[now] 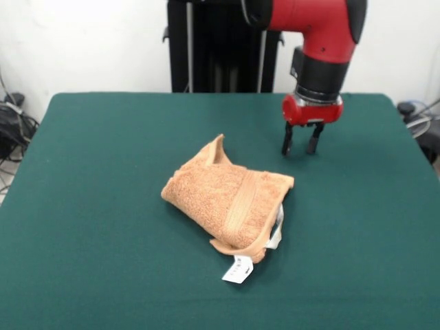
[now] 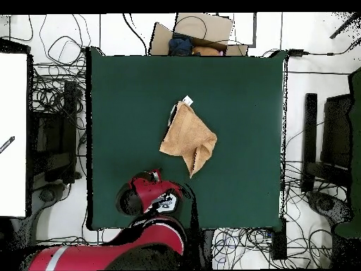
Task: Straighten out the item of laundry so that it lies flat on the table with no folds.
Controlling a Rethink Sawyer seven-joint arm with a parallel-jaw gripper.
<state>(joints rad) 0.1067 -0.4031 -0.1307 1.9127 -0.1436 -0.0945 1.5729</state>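
Still crumpled, folded terry towel point(image 1: 227, 203)

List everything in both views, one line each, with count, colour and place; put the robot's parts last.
towel: one, orange-tan, bunched and folded near the middle of the table, a corner sticking up at its far side in the front view.
tags: two, white, at the towel's near edge in the front view, one lying on the table.
table: one, dark green top, filling most of the front view and the middle of the overhead view.
cables: many, dark, tangled on the floor around the table in the overhead view.
cardboard box: one, brown, beyond the table's top edge in the overhead view.
pedestal: one, black, at the table's far side.
arm: one, red and black, coming down from above.
gripper: one, red body with black fingers, open, empty, beside the towel and clear of it.
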